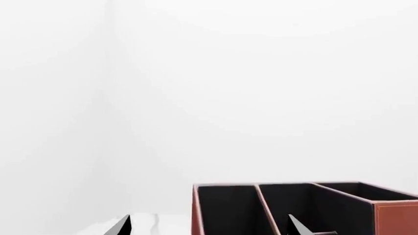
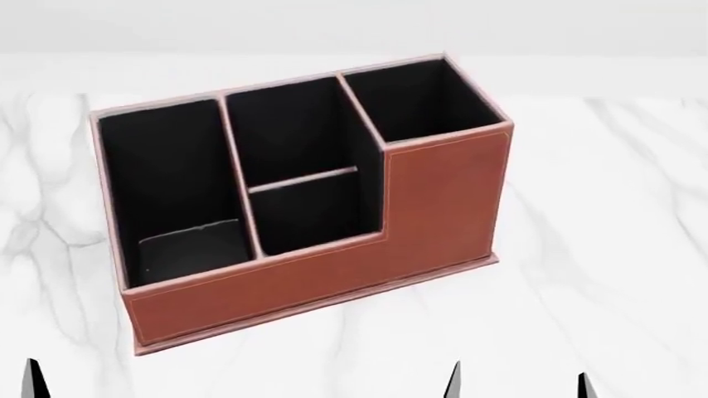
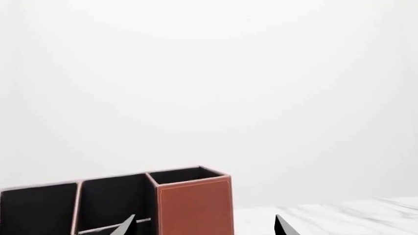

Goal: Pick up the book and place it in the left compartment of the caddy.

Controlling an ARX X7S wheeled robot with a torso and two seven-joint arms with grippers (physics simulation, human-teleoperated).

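The reddish-brown caddy (image 2: 332,282) stands on the marble table in the middle of the head view. Its left compartment (image 2: 166,166) is empty. Both grippers hang back at the near edge, apart from the caddy. My left gripper (image 1: 209,227) is open and holds nothing; the caddy (image 1: 392,215) lies beyond its fingers. In the head view only one left fingertip (image 2: 33,380) shows. My right gripper (image 2: 518,385) is open and holds nothing, and it faces the caddy's tall bay (image 3: 195,205).
White marble table (image 2: 619,215) runs on all sides of the caddy. The middle bay (image 2: 298,166) has a crossbar; the taller square bay (image 2: 420,95) is at the back right. A plain white wall stands behind.
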